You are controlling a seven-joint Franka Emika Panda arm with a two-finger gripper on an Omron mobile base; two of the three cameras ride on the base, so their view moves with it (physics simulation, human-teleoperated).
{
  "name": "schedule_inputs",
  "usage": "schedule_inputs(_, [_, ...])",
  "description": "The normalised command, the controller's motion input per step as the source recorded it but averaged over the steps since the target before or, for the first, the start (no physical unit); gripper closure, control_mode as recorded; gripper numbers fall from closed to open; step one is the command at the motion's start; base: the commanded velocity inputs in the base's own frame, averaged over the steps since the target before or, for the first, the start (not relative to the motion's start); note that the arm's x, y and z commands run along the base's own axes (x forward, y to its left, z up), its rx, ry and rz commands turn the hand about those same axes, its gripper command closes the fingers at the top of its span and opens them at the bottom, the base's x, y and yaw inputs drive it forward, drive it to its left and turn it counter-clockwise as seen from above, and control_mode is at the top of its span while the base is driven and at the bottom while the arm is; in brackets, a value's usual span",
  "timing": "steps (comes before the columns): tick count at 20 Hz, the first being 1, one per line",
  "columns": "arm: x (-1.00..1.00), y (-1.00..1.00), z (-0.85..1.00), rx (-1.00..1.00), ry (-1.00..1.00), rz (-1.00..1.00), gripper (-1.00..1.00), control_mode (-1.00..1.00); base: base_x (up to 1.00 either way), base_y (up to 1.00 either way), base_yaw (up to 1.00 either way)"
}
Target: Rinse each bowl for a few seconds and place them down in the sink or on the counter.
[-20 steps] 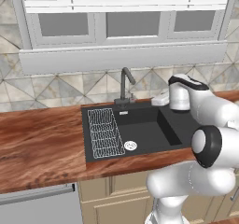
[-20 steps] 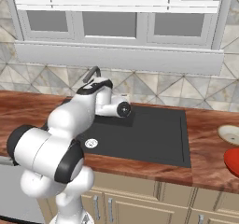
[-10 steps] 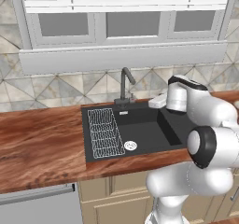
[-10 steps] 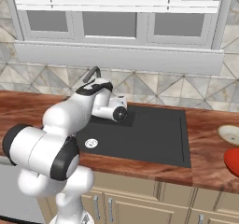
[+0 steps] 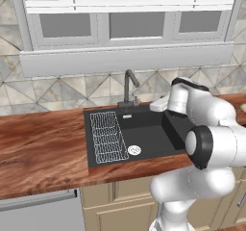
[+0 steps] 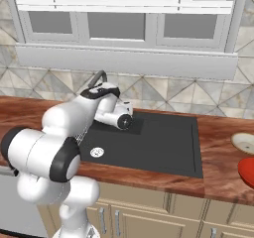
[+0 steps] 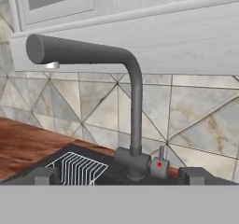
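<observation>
Over the black sink (image 6: 163, 143), left of the two bowls, the robot's pincer (image 7: 119, 175) is hovering wide apart and holding nothing, pointing at the dark faucet (image 7: 119, 78) and its small red-dotted handle (image 7: 160, 164). Farther right on the wooden counter (image 6: 221, 155), well apart from the arm, the cream bowl (image 6: 244, 143) and the glossy red bowl (image 6: 246, 171) are waiting at the frame's edge; both are probably rigid, light and slick, so pinching across a rim looks the likeliest hold.
</observation>
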Motion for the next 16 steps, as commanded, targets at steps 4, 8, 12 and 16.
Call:
schedule_inputs(4, [0.19,0.12,0.0,0.02,0.0,0.0,-1.0,-1.0,0.0,0.0,0.0])
schedule_inputs(8, [0.22,0.05,-0.09,0.05,0.0,0.0,-1.0,-1.0,0.0,0.0,0.0])
schedule_inputs(12, [0.23,0.01,-0.18,0.06,0.0,0.0,-1.0,-1.0,0.0,0.0,0.0])
schedule_inputs(16, [0.27,0.04,-0.28,0.06,-0.01,0.0,-1.0,-1.0,0.0,0.0,0.0])
